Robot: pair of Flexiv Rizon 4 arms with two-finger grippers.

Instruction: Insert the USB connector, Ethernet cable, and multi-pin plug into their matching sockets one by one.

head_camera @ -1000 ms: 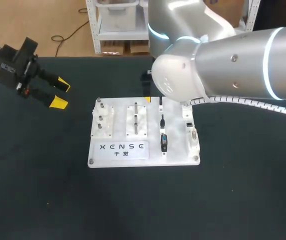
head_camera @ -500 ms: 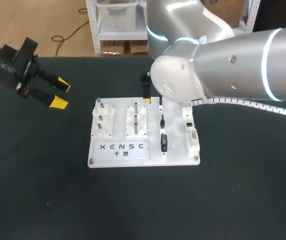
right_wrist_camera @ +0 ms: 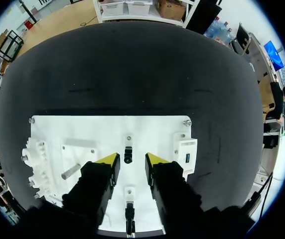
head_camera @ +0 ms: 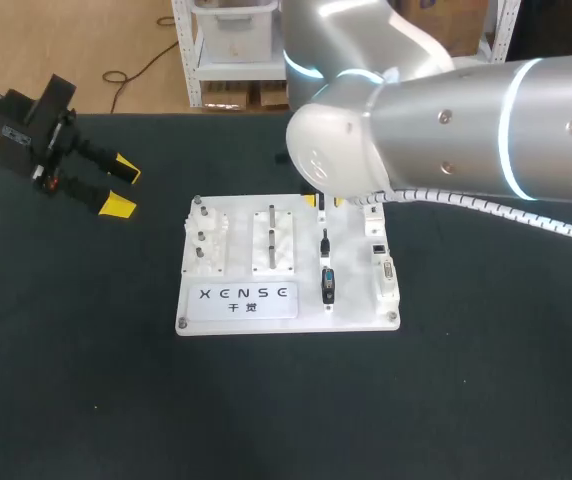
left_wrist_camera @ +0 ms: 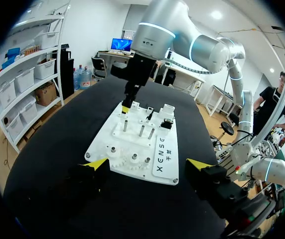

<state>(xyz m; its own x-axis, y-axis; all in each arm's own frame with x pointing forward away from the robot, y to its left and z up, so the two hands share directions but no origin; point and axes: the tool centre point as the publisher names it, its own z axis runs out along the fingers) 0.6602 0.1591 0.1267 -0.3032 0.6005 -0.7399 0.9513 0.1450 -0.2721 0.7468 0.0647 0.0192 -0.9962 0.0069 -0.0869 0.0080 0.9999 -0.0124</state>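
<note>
A white board (head_camera: 286,262) lies mid-table. Down its right half stands a row of black plugs: a small one (head_camera: 320,205) at the back, another (head_camera: 324,240), and a blue-marked one (head_camera: 328,285) in front. Sockets (head_camera: 384,262) sit along the right edge. My right arm (head_camera: 446,130) hides most of its gripper there. In the right wrist view my right gripper (right_wrist_camera: 131,159) hangs over the board with the small black plug (right_wrist_camera: 128,154) between its yellow fingertips (right_wrist_camera: 108,158), a gap showing on each side. My left gripper (head_camera: 118,188) stands open far left, off the board.
Gear posts (head_camera: 204,232) and upright pegs (head_camera: 272,235) fill the board's left half. A white socket block (right_wrist_camera: 186,152) sits beside my right gripper. Black tabletop (head_camera: 286,410) lies bare around the board. The left wrist view has the board (left_wrist_camera: 137,144) ahead of my left gripper (left_wrist_camera: 147,164).
My right arm has shifted only slightly, its gripper staying at the rear plug. Its fingers have drawn closer together. The left arm has not moved.
</note>
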